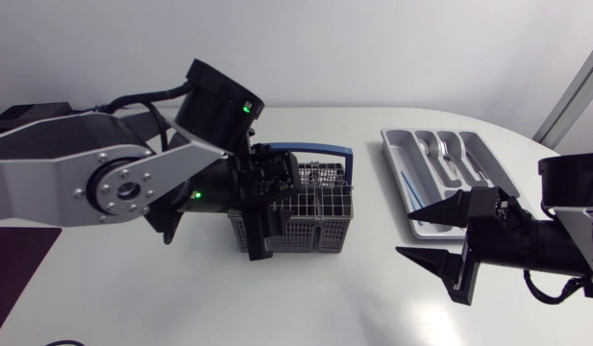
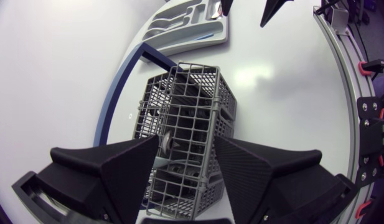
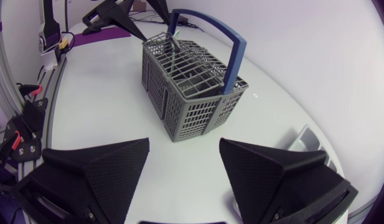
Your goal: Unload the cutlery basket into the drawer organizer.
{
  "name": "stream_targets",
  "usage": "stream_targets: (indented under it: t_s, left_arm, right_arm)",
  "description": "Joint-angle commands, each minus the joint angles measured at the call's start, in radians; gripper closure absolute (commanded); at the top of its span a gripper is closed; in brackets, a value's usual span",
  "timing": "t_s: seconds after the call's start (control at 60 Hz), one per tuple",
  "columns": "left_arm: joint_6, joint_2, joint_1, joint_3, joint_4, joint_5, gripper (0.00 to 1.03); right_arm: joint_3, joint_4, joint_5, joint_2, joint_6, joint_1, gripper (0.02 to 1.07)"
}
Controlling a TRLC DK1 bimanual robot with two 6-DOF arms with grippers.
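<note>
Jaws wide on both! Left gripper (image 2: 187, 142) hung over the basket (image 1: 320, 219), likely lining up on cutlery; right gripper (image 1: 407, 234) sat beside the basket, empty, by the organizer (image 1: 389, 144).

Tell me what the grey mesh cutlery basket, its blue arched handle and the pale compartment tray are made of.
Grey mesh cutlery basket: likely moulded plastic, matte; the grid walls are thick and uniformly grey.
Blue arched handle: plastic too, it seems; a smooth, faintly glossy flat band.
Pale compartment tray: probably plastic, satin; rounded moulded dividers with soft highlights.
</note>
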Motion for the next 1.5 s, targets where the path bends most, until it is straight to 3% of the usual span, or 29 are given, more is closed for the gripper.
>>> stream_targets:
  t_s: [0.0, 0.333, 0.5, 0.617, 1.0, 1.283, 1.483]
  left_arm:
    - [0.055, 0.043, -0.011, 0.07, -0.024, -0.016, 0.41]
    - [0.177, 0.112, -0.017, 0.149, -0.099, -0.139, 0.49]
    - [0.202, 0.137, -0.023, 0.152, -0.099, -0.171, 0.61]
    - [0.203, 0.155, -0.028, 0.149, -0.099, -0.182, 0.62]
    - [0.2, 0.198, -0.039, 0.142, -0.079, -0.213, 0.83]
    - [0.197, 0.198, -0.048, 0.122, -0.062, -0.239, 0.9]
    - [0.179, 0.194, -0.065, 0.123, -0.062, -0.243, 0.97]
  right_arm:
    - [-0.041, 0.052, 0.01, -0.026, 0.056, 0.02, 0.26]
    - [-0.061, 0.097, 0.021, -0.044, 0.097, 0.07, 0.26]
    - [-0.069, 0.098, 0.021, -0.052, 0.097, 0.077, 0.26]
    - [-0.076, 0.101, 0.021, -0.061, 0.105, 0.084, 0.26]
    - [-0.089, 0.106, 0.047, -0.107, 0.143, 0.13, 0.26]
    - [-0.095, 0.104, 0.052, -0.126, 0.165, 0.158, 0.26]
    - [-0.084, 0.13, 0.117, -0.138, 0.226, 0.251, 0.26]
